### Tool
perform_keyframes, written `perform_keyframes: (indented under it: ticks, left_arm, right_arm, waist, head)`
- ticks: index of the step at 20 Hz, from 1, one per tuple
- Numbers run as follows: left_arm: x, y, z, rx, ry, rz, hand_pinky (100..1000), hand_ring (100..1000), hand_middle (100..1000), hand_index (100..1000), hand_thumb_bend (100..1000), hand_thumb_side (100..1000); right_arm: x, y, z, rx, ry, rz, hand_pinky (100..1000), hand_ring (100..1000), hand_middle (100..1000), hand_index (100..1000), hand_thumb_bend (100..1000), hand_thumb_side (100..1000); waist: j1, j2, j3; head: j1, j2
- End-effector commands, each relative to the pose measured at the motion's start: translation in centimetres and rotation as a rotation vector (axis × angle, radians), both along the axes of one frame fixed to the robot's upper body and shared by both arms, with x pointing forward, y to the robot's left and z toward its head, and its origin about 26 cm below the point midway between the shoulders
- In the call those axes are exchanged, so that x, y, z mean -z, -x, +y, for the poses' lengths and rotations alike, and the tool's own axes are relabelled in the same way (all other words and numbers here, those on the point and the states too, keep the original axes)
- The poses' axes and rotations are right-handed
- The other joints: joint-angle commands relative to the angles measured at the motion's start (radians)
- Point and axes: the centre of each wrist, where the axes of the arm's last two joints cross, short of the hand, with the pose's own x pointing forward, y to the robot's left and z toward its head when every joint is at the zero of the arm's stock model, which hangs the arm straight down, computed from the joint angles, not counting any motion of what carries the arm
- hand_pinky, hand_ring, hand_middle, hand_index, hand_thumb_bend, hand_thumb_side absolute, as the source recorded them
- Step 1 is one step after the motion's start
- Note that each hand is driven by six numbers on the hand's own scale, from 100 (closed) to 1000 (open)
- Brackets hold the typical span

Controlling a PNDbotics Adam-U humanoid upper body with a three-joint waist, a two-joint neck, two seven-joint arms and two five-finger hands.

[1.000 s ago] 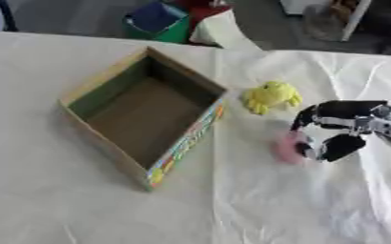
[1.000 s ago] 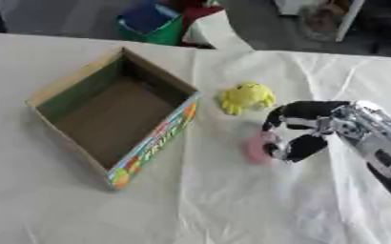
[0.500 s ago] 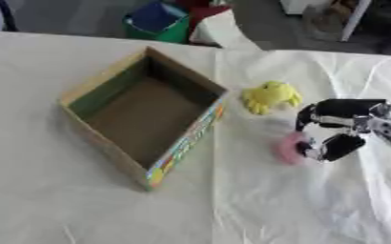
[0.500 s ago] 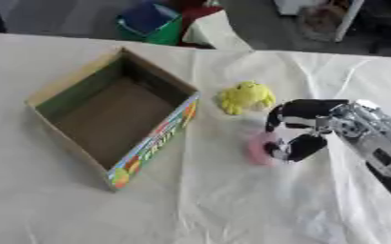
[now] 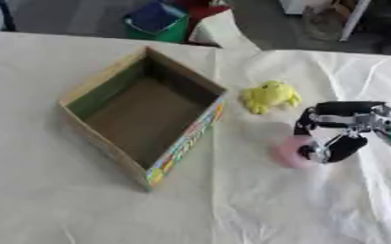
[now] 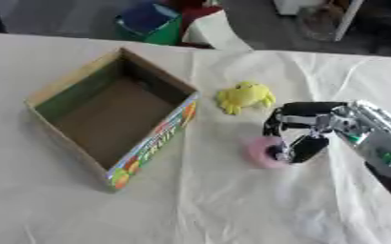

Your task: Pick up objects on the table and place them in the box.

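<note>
A cream cloth (image 5: 82, 200) is covering the whole table, wrinkling most on the right side. An open box (image 5: 145, 114) is sitting on it left of centre, turned corner-on to the camera; its inside is bare brown, one inner wall is showing green, and its near outer wall is carrying bright printed colours. Nothing is lying inside it.

The right hand (image 6: 303, 131) is reaching in from the right edge, black with a silver forearm behind it. Its fingers (image 6: 286, 112) are curling down over a pink thing (image 6: 262, 152), and the thumb (image 6: 307, 147) is pressing against that thing's right side, so the hand is pinching it from above while it is resting on the cloth, well right of the box.

A yellow toy (image 5: 270, 95) is lying on the cloth just beyond the hand, apart from it, near the box's right corner.

Past the table's far edge, a green bin (image 5: 157, 21) with a blue top is standing on the floor.

The left hand is showing in neither view.
</note>
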Motion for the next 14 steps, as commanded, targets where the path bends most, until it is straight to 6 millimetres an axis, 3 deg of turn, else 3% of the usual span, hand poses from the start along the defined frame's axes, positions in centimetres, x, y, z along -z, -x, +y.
perform_keyframes:
  ticks: [1,14]
  left_arm:
    - [-0.8,0.2,0.2,-0.004,-0.012,-0.025,527,637,618,744,100,939]
    - [-0.8,0.1,0.1,-0.002,-0.012,-0.023,527,636,618,743,100,930]
  right_arm:
    - [-1.5,0.2,-0.2,0.023,-0.045,-0.008,741,674,400,643,100,200]
    - [-3.0,0.5,0.8,0.084,-0.162,-0.119,643,525,262,516,100,202]
  waist:
    - [0.004,-0.016,-0.001]
    - [0.004,-0.016,-0.002]
  head:
    - [0.003,0.000]
    - [0.004,0.002]
